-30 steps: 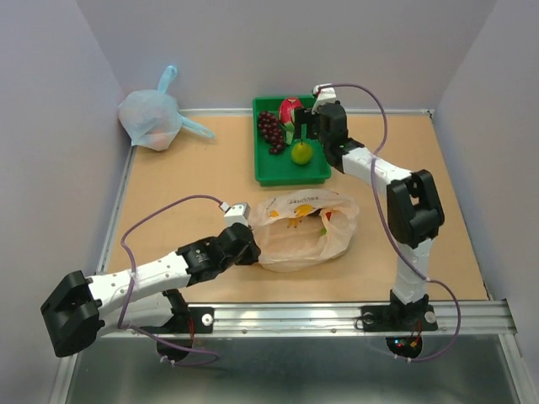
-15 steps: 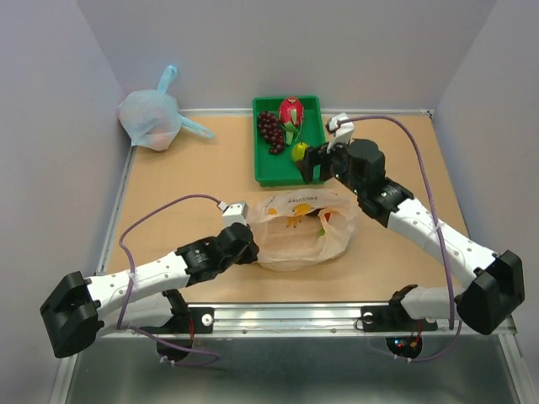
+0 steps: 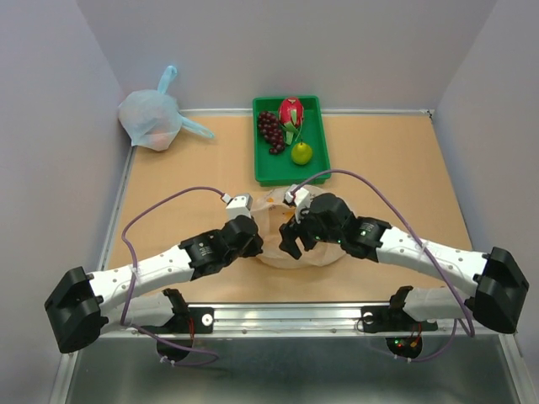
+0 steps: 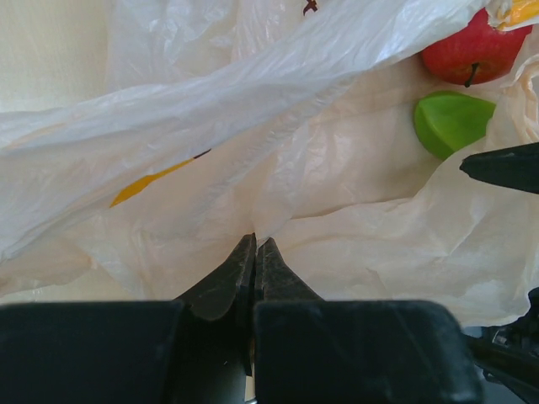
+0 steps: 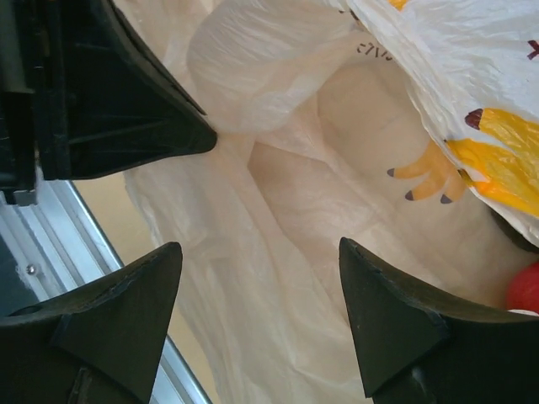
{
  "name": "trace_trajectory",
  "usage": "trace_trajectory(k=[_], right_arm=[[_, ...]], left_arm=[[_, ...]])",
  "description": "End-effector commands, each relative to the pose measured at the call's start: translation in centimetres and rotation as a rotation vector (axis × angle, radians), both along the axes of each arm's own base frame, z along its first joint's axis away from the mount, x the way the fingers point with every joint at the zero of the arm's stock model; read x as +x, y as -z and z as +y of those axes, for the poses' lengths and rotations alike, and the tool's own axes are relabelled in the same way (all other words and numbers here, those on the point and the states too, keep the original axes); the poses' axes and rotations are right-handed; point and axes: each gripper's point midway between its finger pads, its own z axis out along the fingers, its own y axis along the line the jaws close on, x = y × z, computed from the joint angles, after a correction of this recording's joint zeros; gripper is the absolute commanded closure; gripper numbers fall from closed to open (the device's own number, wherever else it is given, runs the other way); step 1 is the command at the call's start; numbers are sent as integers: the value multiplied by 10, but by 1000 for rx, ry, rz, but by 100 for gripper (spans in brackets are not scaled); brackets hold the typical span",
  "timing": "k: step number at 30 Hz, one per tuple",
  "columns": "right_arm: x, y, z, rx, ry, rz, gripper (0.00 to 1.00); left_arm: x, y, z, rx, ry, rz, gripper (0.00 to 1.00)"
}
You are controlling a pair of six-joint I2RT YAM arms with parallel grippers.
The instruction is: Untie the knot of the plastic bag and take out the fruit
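Observation:
The peach-orange plastic bag (image 3: 271, 204) lies open in the near middle of the table, mostly under my right arm. My left gripper (image 3: 255, 245) is shut on the bag's left edge (image 4: 253, 210). My right gripper (image 3: 290, 241) is open and empty, low over the bag's mouth (image 5: 295, 194). Inside the bag a red apple (image 4: 474, 46) and a green piece (image 4: 450, 122) show. A red dragon fruit (image 3: 290, 110), dark grapes (image 3: 270, 131) and a yellow-green fruit (image 3: 301, 153) lie in the green tray (image 3: 316, 172).
A pale blue knotted bag (image 3: 152, 119) sits at the far left corner. My left gripper's body (image 5: 109, 109) is close beside my right gripper's fingers (image 5: 135, 311). The metal rail (image 3: 286, 314) runs along the near edge.
My right arm has swung from the green tray back and down to the bag, open and empty. The yellow-green fruit stays in the tray. My left gripper barely moved, still holding the bag.

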Motion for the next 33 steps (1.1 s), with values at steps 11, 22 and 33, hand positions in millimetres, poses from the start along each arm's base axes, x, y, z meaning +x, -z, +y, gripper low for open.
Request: trace_trajectory(k=[11, 22, 33], right_arm=[[93, 16, -49, -251, 519, -242, 22], [149, 26, -58, -194, 804, -344, 19], [187, 41, -59, -111, 876, -360, 20]], left_arm=[[0, -18, 2, -56, -14, -27, 91], [-11, -8, -3, -100, 22, 9, 91], [-19, -1, 2, -118, 20, 29, 92]])
